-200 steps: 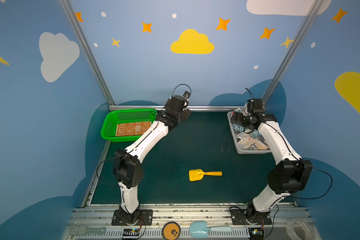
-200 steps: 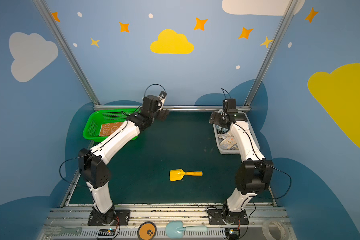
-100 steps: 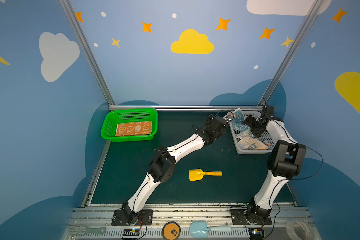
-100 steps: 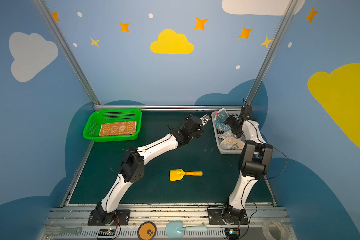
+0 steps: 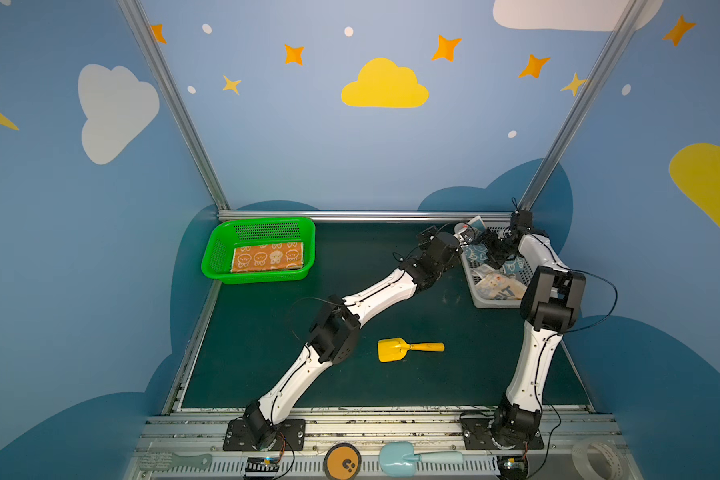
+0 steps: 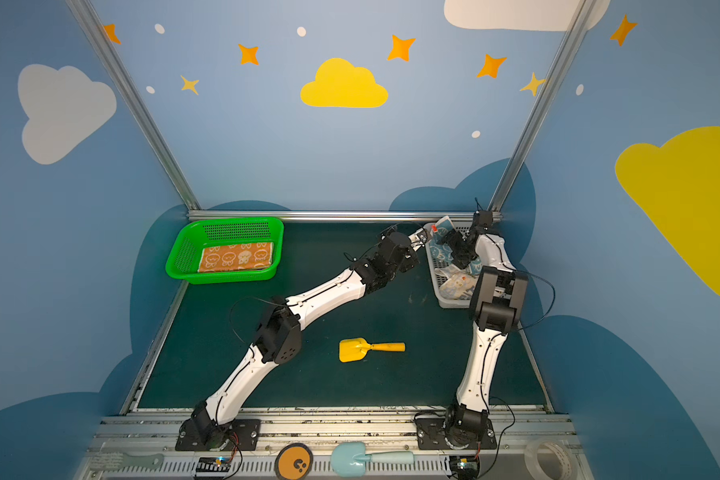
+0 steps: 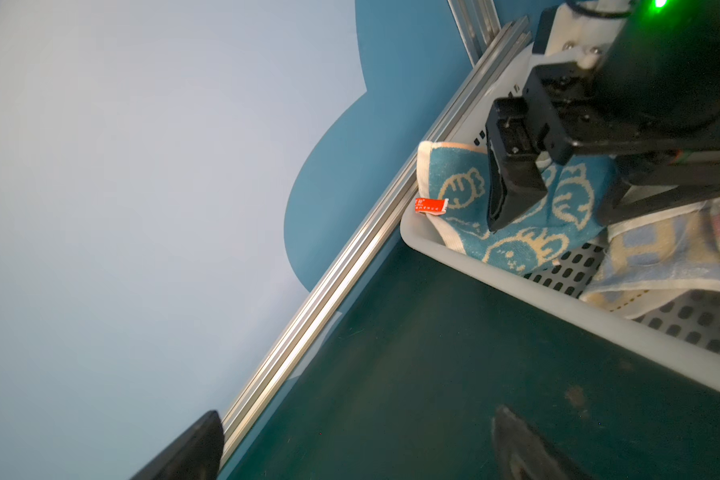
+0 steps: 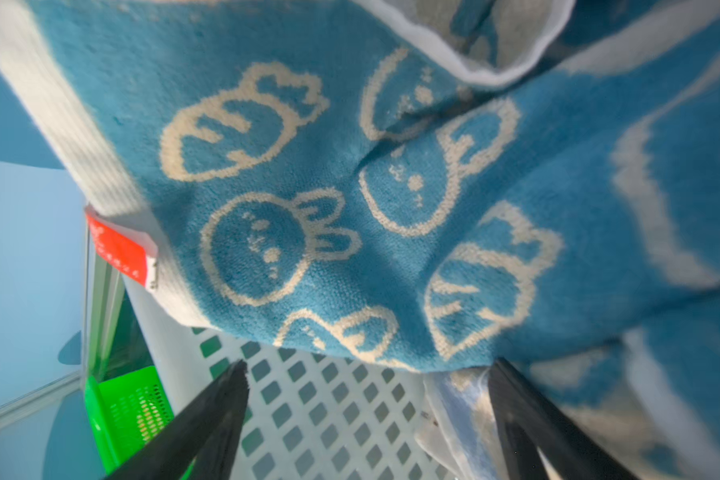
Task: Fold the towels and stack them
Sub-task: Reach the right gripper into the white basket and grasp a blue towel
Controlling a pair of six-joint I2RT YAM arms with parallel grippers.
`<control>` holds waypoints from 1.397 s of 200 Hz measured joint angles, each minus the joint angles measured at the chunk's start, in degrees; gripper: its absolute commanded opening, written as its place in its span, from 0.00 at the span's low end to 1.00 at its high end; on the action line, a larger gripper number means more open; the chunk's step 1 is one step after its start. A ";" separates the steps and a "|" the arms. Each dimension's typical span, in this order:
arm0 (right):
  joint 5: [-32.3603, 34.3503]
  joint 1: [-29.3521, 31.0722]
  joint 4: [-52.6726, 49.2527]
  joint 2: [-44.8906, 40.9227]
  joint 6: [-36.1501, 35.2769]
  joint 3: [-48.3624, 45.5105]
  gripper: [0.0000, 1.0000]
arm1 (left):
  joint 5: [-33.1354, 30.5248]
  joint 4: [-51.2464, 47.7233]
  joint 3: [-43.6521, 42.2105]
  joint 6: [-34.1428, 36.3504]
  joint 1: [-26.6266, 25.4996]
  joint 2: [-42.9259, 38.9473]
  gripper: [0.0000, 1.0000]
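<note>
In both top views the left gripper [image 5: 464, 237] has swung away from the green basket [image 5: 258, 222], leaving the folded orange towel [image 5: 267, 257] well behind it. It now sits just outside the white basket [image 5: 495, 305], close beside the right gripper [image 5: 493, 258], which has pushed deeper in over the blue towel [image 5: 478, 254]. I judge one towel done and the second pick beginning. The lettered towel [image 5: 500, 289] lies behind the right gripper, toward its own arm. In the left wrist view the left fingers [image 7: 184, 453] stand wide apart over the bare mat [image 7: 433, 374], with the basket rim ahead of them. One finger of the right gripper crosses in front of the blue cloth, and its partner is mostly hidden by the gripper body. In the right wrist view the right jaws are spread, with the blue towel bunched just beyond their tips and nothing pinched. Whether one tip touches a cream edge is unclear.
</note>
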 measured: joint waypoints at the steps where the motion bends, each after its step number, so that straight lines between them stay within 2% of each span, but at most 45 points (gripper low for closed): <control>1: 0.02 0.00 0.00 0.09 0.11 0.07 0.83 | -0.02 0.00 0.00 0.00 0.00 0.07 1.00; 23: 0.00 0.13 -0.24 1.86 0.76 1.51 0.79 | -0.11 -0.07 -0.76 0.50 0.00 1.29 1.00; 40: 0.13 0.13 -0.70 3.28 1.44 2.64 0.70 | -0.11 -0.09 -1.55 1.03 0.00 1.44 1.00; 52: 0.31 0.13 -1.09 4.24 1.86 3.58 0.59 | -0.22 0.00 -1.68 1.09 0.04 1.44 1.00; 77: 0.68 0.13 -1.44 5.22 2.21 4.48 0.22 | -0.35 0.35 -1.70 1.22 0.17 1.44 1.00; 111: 0.61 0.15 -1.55 5.27 2.12 4.74 0.07 | -0.63 0.50 -1.81 1.22 0.35 1.44 1.00; 122: 0.35 0.15 -1.55 5.25 1.88 4.74 0.00 | -1.07 0.57 -1.95 1.20 0.44 1.40 1.00; 163: -0.22 0.63 -3.21 1.97 1.25 4.39 0.00 | -1.81 1.84 -9.38 0.37 0.94 -2.05 1.00; 206: -0.15 4.22 -5.35 -9.88 -2.60 4.50 0.00 | -0.70 -3.06 -16.37 -8.74 4.59 -10.99 1.00; 228: 0.61 9.70 -5.84 -16.61 -5.81 5.09 0.00 | -0.31 -3.15 -25.40 -13.77 7.28 -20.98 1.00; 245: 1.99 16.17 -5.84 -20.76 -8.26 6.05 0.00 | -0.37 -2.86 -32.52 -17.97 9.14 -29.14 1.00; 279: 5.01 28.79 -5.81 -24.98 -10.47 7.58 0.00 | -0.09 -1.77 -47.98 -26.45 11.93 -44.04 1.00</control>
